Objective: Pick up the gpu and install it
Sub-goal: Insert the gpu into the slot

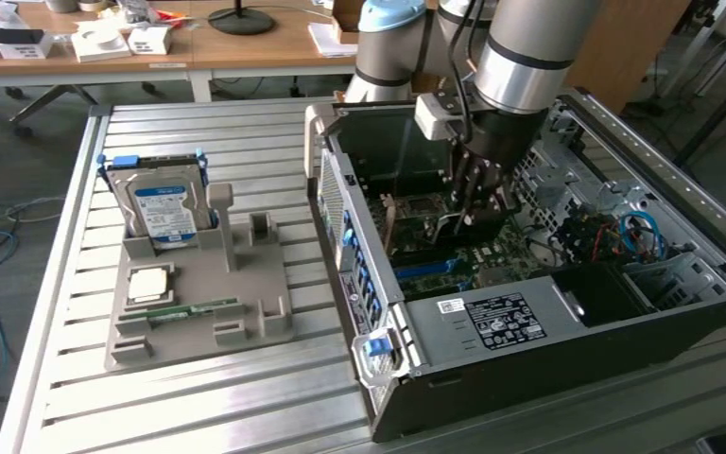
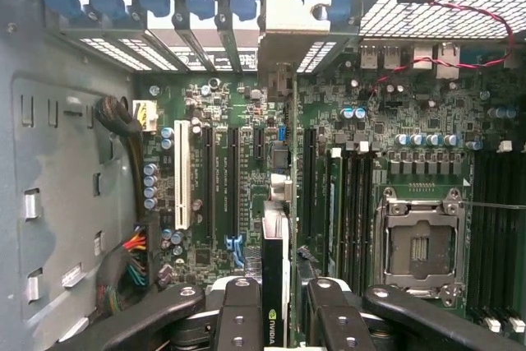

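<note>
The gpu [image 2: 278, 285] stands on edge between my fingers [image 2: 242, 311], dark with a green logo on its near end. It runs over the green motherboard [image 2: 222, 104] to its metal end bracket [image 2: 283, 26] at the case's rear slot openings. My gripper [image 2: 283, 306] is shut on it. In the exterior view my gripper [image 1: 468, 219] reaches down into the open computer case [image 1: 527, 322], and the card's tan-brown face [image 1: 389, 225] shows toward that view's left. I cannot tell whether the card is seated in its slot.
A grey holder [image 1: 243, 284] on the slatted metal table carries a silver hard drive [image 1: 162, 210] with a blue-white label, a square chip [image 1: 148, 283] and a narrow green memory stick [image 1: 194, 309]. Inside the case are an empty processor socket [image 2: 419, 246], expansion slots [image 2: 181, 174] and cable bundles [image 2: 123, 265].
</note>
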`<control>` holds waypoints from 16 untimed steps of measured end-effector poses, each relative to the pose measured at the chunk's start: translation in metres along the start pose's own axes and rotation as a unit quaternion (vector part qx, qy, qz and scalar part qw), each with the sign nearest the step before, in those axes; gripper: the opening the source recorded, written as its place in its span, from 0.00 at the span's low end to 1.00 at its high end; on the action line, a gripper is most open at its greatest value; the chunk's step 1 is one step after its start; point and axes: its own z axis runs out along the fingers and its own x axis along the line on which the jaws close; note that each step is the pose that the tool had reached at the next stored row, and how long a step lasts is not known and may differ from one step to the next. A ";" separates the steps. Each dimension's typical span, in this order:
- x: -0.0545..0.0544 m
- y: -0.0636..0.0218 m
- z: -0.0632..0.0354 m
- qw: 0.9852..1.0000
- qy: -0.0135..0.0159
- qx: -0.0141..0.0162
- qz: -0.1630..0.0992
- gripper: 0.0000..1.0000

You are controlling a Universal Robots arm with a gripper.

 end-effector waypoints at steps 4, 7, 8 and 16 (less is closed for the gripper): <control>-0.002 0.0005 0.0007 1.000 0.000 0.000 0.000 0.26; -0.004 0.0006 0.0016 1.000 0.000 0.000 0.000 0.26; -0.004 0.0006 0.0016 1.000 0.000 0.000 0.000 0.26; -0.004 0.0006 0.0097 1.000 0.000 0.000 0.000 0.26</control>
